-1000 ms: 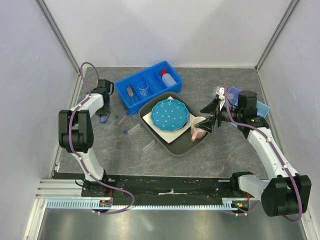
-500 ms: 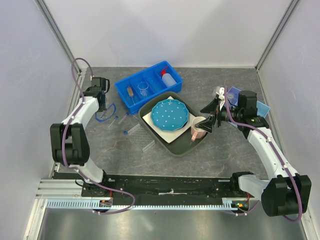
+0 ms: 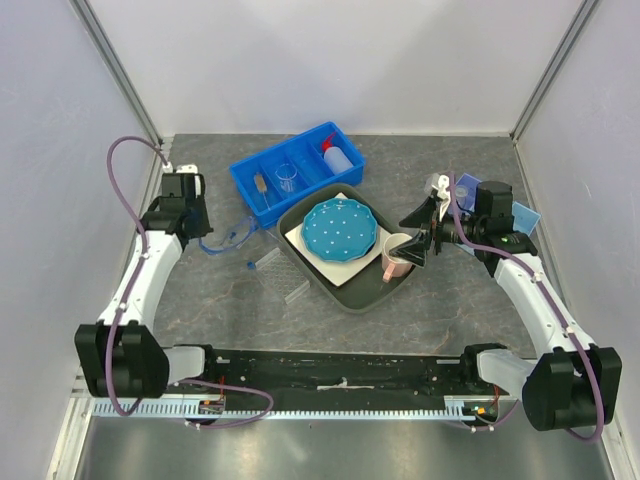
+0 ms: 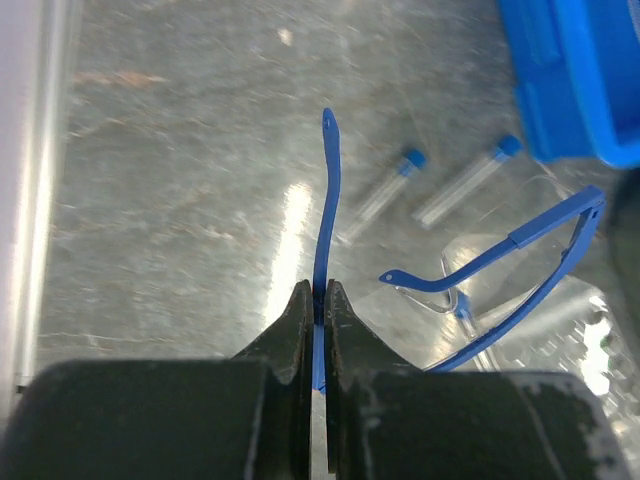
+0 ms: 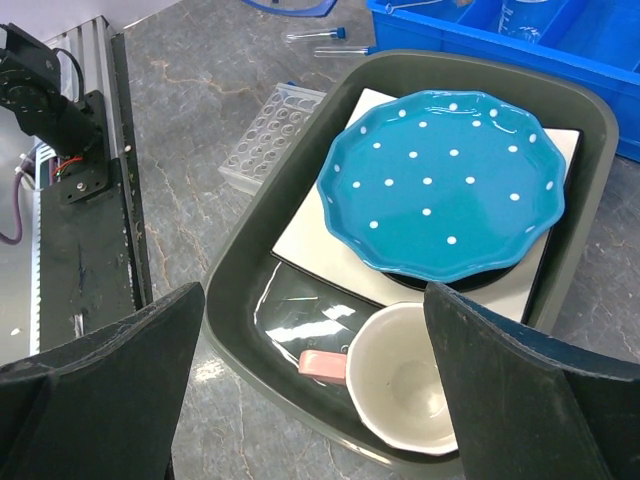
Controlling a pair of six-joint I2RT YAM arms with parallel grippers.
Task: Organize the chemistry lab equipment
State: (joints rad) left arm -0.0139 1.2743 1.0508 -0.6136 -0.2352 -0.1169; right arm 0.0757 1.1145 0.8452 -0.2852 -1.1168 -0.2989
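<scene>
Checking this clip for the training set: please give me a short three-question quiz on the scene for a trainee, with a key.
1. True or false: the left fingers are shut on a side arm of the blue goggles.
2. Fill in: ___ blue-capped vials lie on the table in the left wrist view.
3. The pink mug is:
A) upright in the grey tray, beside the dotted plate
B) upside down on the dotted plate
C) lying on the table
Key: 1 true; 2 three; 3 A.
</scene>
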